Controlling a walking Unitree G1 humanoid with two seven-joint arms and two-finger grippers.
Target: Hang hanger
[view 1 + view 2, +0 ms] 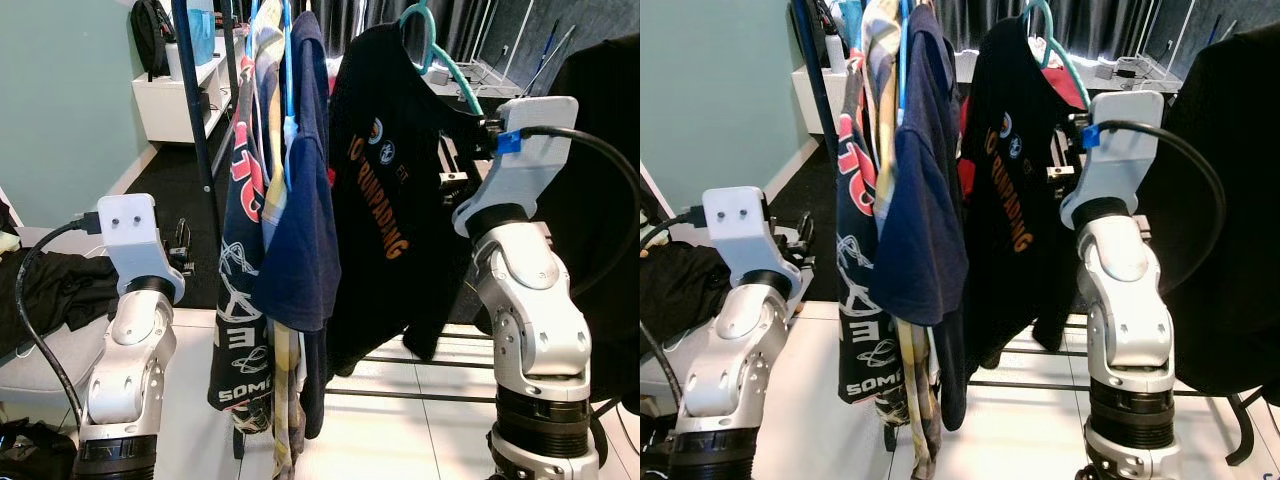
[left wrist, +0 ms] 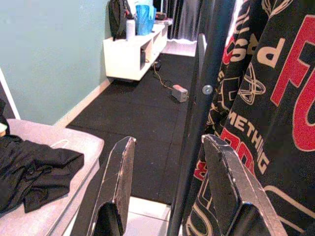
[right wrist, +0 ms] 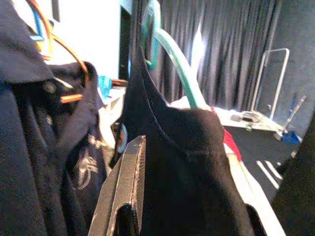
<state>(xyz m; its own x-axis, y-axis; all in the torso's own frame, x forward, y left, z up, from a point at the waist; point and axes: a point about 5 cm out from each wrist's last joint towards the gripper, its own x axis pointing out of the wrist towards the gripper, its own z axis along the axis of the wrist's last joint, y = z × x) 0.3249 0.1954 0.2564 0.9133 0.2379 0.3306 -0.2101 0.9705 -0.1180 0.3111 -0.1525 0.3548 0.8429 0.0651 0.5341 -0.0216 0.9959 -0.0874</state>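
Our right gripper (image 3: 187, 206) is raised on the right of the scene and closed on the shoulder of the black T-shirt (image 1: 385, 200) — in the right wrist view the dark cloth fills the gap between the two black fingers (image 3: 125, 191), so we are grasping the shirt together with the teal hanger (image 1: 440, 55) it hangs on. The hanger's hook rises just above and to the left of the gripper, at the top of the scene beside the other clothes; whether it rests on the rail we cannot tell, since the rail itself is out of sight. The shirt droops straight down from the hanger, its orange lettering facing us.

To its left, touching or nearly so, hang a navy T-shirt (image 1: 305, 200) on a blue hanger (image 1: 288, 60), then a patterned shirt (image 1: 268, 90) and a black printed shirt (image 1: 240, 290) with red and white lettering.

Our left gripper (image 2: 170, 191) sits low on the left, its fingers (image 2: 115, 187) spread apart and holding nothing — the rack's dark upright post (image 2: 202, 113) stands just past them, beside the printed shirt. Farther left, black clothing (image 2: 34, 172) lies on a grey cushion (image 2: 78, 147), and a white shelf unit (image 1: 175, 95) stands far back against the teal wall (image 1: 60, 90).
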